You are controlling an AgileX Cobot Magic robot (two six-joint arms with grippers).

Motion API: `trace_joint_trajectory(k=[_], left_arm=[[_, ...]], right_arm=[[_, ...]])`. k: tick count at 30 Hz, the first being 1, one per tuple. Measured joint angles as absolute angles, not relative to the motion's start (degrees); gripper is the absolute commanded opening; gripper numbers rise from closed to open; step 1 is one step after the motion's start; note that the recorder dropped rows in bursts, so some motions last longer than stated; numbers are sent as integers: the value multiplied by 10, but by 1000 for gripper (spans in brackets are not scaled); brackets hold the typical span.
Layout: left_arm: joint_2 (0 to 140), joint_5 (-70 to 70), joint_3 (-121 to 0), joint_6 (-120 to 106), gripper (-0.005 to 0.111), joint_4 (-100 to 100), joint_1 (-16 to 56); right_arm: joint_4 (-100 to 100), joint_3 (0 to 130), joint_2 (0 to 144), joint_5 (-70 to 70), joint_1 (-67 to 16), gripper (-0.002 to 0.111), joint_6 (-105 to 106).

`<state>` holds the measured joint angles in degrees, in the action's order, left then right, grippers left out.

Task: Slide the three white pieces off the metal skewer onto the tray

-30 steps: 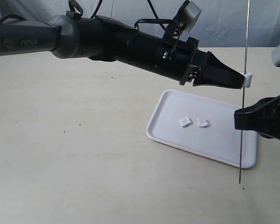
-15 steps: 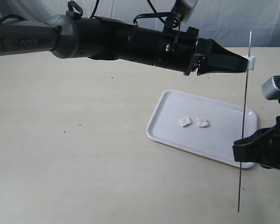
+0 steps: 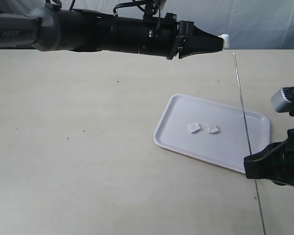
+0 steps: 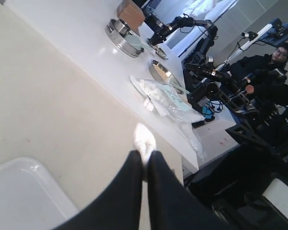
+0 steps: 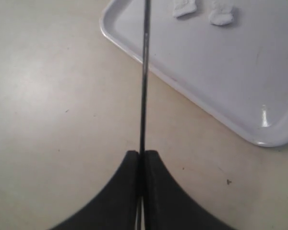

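Two white pieces (image 3: 194, 128) (image 3: 212, 129) lie side by side on the white tray (image 3: 176, 137); the right wrist view shows them too (image 5: 184, 7) (image 5: 220, 13). The third white piece (image 3: 226, 40) is pinched in my left gripper (image 3: 222, 42), high above the table and left of the skewer's top; it sticks out past the tips (image 4: 144, 139). My right gripper (image 3: 247, 164) is shut on the thin metal skewer (image 3: 242, 110), which stands nearly upright over the tray's right end and carries no piece (image 5: 143, 72).
In the left wrist view, metal bowls (image 4: 123, 37), a plastic bag (image 4: 170, 98) and other robot arms (image 4: 216, 76) lie beyond the table edge. Bare beige tabletop (image 3: 73, 147) spreads left of the tray.
My left gripper pulled the third piece up off the skewer's top and moved left and higher. The skewer now leans slightly, free of pieces.
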<state>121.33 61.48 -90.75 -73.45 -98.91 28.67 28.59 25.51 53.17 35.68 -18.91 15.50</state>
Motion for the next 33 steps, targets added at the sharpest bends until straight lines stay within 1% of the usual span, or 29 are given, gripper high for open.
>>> trace_joint_trajectory(k=[7, 11, 16, 17, 22, 27, 29, 33], left_arm=[[1213, 595, -908, -730, 0, -981, 275], [1212, 550, -908, -683, 0, -870, 276], [1215, 484, -908, -565, 0, -677, 303], [1219, 481, -908, -554, 0, -663, 307], [1278, 442, -908, -514, 0, -635, 336], [1307, 420, -908, -490, 0, -623, 342], [1307, 411, -909, -490, 8, -619, 342], [1307, 403, -911, -490, 30, -616, 342]], right_arm=[[284, 255, 532, 361, -189, -1, 156], [271, 255, 532, 342, -189, -1, 150], [215, 258, 542, 325, -184, -1, 90], [207, 262, 547, 327, -182, -1, 83], [171, 318, 593, 346, -180, -1, 69], [115, 374, 666, 366, -155, -1, 45], [108, 394, 693, 370, -141, -1, 43], [101, 426, 738, 378, -131, -1, 42]])
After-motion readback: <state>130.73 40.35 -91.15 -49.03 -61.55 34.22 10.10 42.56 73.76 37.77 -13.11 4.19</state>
